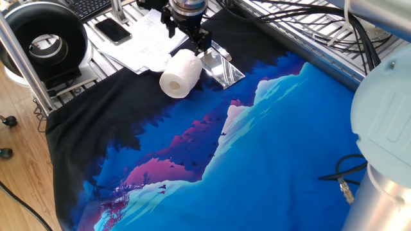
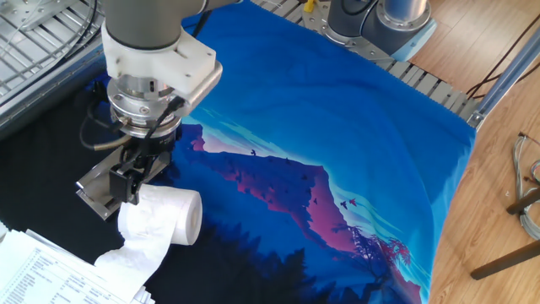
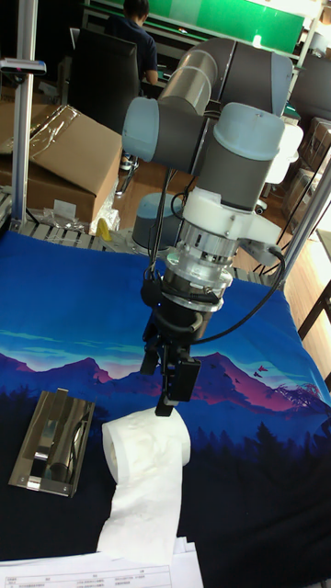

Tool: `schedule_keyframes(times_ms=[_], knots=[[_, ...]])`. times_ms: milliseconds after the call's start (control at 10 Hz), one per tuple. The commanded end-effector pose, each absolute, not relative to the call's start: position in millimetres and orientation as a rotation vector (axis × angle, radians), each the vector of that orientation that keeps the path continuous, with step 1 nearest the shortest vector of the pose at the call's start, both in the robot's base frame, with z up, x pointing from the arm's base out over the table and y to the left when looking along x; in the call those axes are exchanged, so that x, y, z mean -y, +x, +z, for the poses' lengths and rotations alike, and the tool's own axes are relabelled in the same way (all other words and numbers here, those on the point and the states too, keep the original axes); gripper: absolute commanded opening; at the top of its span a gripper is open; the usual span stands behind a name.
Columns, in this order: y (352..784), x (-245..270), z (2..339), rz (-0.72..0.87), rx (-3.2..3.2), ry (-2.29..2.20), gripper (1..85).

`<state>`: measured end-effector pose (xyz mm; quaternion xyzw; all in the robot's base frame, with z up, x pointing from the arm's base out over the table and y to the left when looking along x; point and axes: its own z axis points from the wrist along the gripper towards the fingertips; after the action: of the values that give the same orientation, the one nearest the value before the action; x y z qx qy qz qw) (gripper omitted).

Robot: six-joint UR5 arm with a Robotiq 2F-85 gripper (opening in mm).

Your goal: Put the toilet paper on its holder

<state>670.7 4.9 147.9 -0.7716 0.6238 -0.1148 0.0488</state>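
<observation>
White cylindrical toilet paper roll point(image 3: 147, 445), hollow-cored, lies on its side low in the tall frame on a blue mountain-print cloth point(image 2: 337, 143), a loose tail trailing onto printed white sheets point(image 1: 144, 38), their text too small to read. Shiny flat silver metal holder point(image 3: 53, 440) lies left, apart. Black two-finger gripper point(image 3: 164, 378) hangs just above the roll, jaws wide open, seemingly empty.

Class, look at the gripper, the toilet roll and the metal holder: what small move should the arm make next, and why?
Probably lower straight down and close on the toilet roll. The gripper hangs just above it with its jaws apart and nothing in them, and the roll lies on its side beside the holder, not on it.
</observation>
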Motion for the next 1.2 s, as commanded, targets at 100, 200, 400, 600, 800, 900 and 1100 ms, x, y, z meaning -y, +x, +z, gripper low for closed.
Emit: schedule_keyframes(times_ms=[100, 200, 400, 600, 800, 900, 1100], knots=[[674.1, -5.6, 152.8, -0.34, -1.946, -2.283, 85.0], [676.5, -3.9, 152.9, -0.356, -1.958, -2.268, 85.0], [682.2, -8.1, 154.4, -0.362, -1.956, -2.231, 85.0], [686.4, -0.2, 156.1, -0.409, -1.991, -2.203, 85.0], [684.8, -15.9, 154.9, -0.329, -2.017, -2.128, 85.0], [678.3, -12.9, 153.1, -0.309, -2.087, -2.092, 85.0], [671.3, -8.7, 151.5, -0.295, -2.147, -2.072, 85.0]])
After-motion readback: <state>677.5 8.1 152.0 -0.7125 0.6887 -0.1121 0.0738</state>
